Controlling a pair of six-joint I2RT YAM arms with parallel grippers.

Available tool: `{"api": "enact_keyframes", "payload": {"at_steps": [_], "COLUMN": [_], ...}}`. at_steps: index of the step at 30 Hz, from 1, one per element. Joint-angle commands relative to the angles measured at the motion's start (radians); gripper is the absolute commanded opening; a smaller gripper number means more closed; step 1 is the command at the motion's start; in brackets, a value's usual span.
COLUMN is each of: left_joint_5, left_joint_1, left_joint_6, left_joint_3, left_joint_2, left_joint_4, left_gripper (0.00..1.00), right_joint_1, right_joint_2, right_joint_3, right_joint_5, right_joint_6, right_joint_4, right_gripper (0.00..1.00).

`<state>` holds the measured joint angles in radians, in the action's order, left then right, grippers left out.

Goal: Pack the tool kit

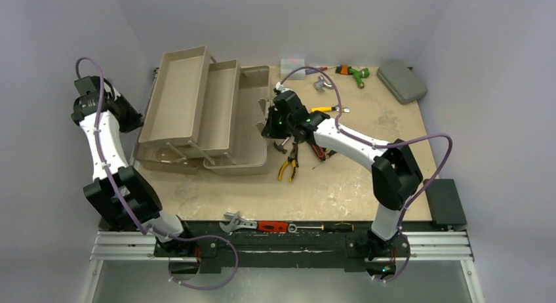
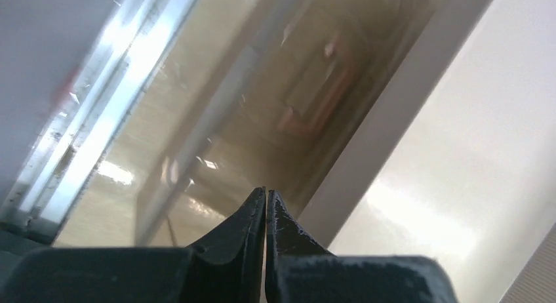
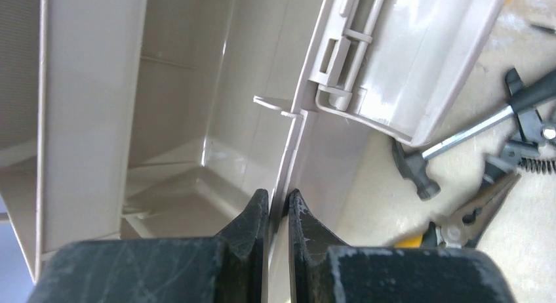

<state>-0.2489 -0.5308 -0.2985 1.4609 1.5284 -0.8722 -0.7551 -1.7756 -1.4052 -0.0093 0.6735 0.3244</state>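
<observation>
Black fingertips (image 3: 262,214) of the right gripper (image 3: 278,208) sit at the bottom of the right wrist view. They are pinched on the thin side wall of the tool kit (image 1: 252,113), with the wall caught between them. The big tan box sits in the upper left middle of the top view, lying open with its mouth up. Its two trays (image 1: 197,96) are folded out in steps toward the upper left. Its long side runs from the bottom of the frame toward the top, leaning a little to the right. The left gripper (image 2: 265,199) is at the far left of the box, near the smoky lid (image 2: 216,106). Its fingers are pressed tight together with nothing between them. The yellow pliers (image 1: 288,166) lie on the table (image 1: 367,185) just to the lower right of the box, not yet packed. The right gripper looks to be holding the box to steady it or move it. To do this well, it should hold the wall firmly and move slowly, because a thin wall can slip out or bend. It should also stay clear of the pliers beside it.
</observation>
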Motion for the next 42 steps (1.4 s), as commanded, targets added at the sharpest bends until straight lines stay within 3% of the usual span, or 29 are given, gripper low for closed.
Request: {"api": "enact_keyframes", "payload": {"at_steps": [1,6,13,14,15,16,18,21,23,29,38,42], "left_joint_5": [-0.142,-0.097,-0.16,-0.154,-0.143,-0.126,-0.068,-0.036,-0.015,0.045,-0.063,-0.08], "left_joint_1": [0.011,0.011,0.011,0.012,0.011,0.012,0.011,0.012,0.011,0.012,0.019,0.084], "left_joint_6": [-0.075,-0.074,-0.079,-0.083,-0.088,-0.094,-0.107,-0.118,-0.125,-0.15,-0.171,-0.148], "left_joint_3": [0.01,-0.04,-0.052,-0.054,-0.056,-0.058,-0.051,-0.039,-0.026,0.038,0.096,0.122], "left_joint_2": [-0.073,-0.139,-0.074,-0.088,-0.11,-0.133,-0.173,-0.21,-0.23,-0.266,-0.375,-0.401], "left_joint_4": [-0.006,0.021,0.012,0.015,0.02,0.022,0.009,-0.011,-0.023,-0.067,-0.085,-0.122], "left_gripper": [0.0,0.0,0.0,0.05,0.16,0.33,0.53,0.72,0.79,0.86,0.93,0.93], "right_joint_1": [-0.079,-0.077,-0.046,-0.035,-0.022,-0.011,0.005,0.012,0.013,0.013,-0.003,-0.002], "right_joint_2": [-0.077,-0.133,-0.077,-0.069,-0.061,-0.054,-0.044,-0.032,-0.03,-0.022,-0.045,-0.027], "right_joint_3": [-0.071,-0.083,0.044,0.065,0.085,0.107,0.133,0.147,0.147,0.14,0.095,0.123], "right_joint_5": [-0.166,-0.186,-0.149,-0.152,-0.156,-0.163,-0.169,-0.154,-0.151,-0.172,-0.187,-0.151], "right_joint_6": [0.012,0.034,0.045,0.048,0.051,0.055,0.06,0.061,0.064,0.063,0.069,0.102], "right_joint_4": [-0.137,-0.149,-0.189,-0.193,-0.201,-0.218,-0.234,-0.241,-0.243,-0.263,-0.254,-0.268], "right_gripper": [0.0,0.0,0.0,0.0,0.0,0.0,0.0,0.0,0.0,0.0,0.0,0.0]}}
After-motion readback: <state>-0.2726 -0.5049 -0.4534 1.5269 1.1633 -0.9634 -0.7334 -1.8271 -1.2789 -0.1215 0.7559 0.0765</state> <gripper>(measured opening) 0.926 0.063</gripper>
